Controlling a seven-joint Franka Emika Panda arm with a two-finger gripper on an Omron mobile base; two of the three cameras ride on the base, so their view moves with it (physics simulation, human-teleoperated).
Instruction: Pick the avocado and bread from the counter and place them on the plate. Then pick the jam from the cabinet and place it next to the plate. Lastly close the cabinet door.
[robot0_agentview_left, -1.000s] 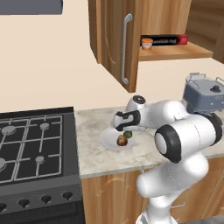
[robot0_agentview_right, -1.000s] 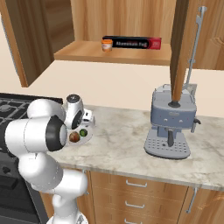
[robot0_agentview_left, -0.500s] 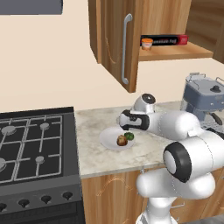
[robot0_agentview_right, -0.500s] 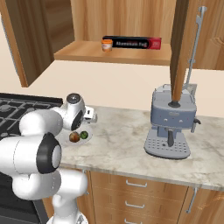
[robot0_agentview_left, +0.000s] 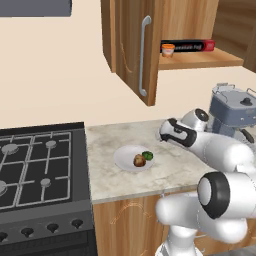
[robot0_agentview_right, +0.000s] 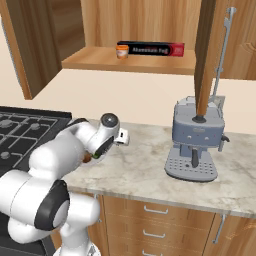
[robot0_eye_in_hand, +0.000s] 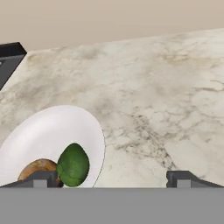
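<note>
Avocado (robot0_agentview_left: 147, 155) and bread (robot0_agentview_left: 139, 160) lie side by side on the white plate (robot0_agentview_left: 125, 159), touching or nearly so; the green lump sits toward the coffee-machine side, the brown roll toward the stove side. The plate rests on the marbled counter (robot0_agentview_left: 115, 180), near the black gas stove (robot0_agentview_left: 40, 170) but apart from its edge.

Seen from the hand camera, the gripper (robot0_eye_in_hand: 111, 178) has its two dark tips standing wide apart with nothing between them, above the bare stone just beside the plate rim (robot0_eye_in_hand: 98, 135). One tip overlaps the avocado (robot0_eye_in_hand: 72, 165) and the bread (robot0_eye_in_hand: 38, 168) in that view, though whether it touches them cannot be told. From the left base camera the hand (robot0_agentview_left: 170, 131) hangs over the counter beyond the plate, between it and the grey coffee machine (robot0_agentview_left: 231, 111).

The wall cabinet (robot0_agentview_right: 42, 40) is open, its door (robot0_agentview_right: 209, 55) swung out so that its lower edge hangs in front of the coffee machine (robot0_agentview_right: 196, 140) in the right base view. On the inner shelf (robot0_agentview_right: 145, 62) the orange jam (robot0_agentview_right: 122, 51) jar stands upright at one end of a long black-and-red box (robot0_agentview_right: 157, 49), just beside it. In the left base view a second cabinet door with a silver bar handle (robot0_agentview_left: 144, 55) hangs just beside the jam (robot0_agentview_left: 168, 50) and covers the shelf's near end.
</note>
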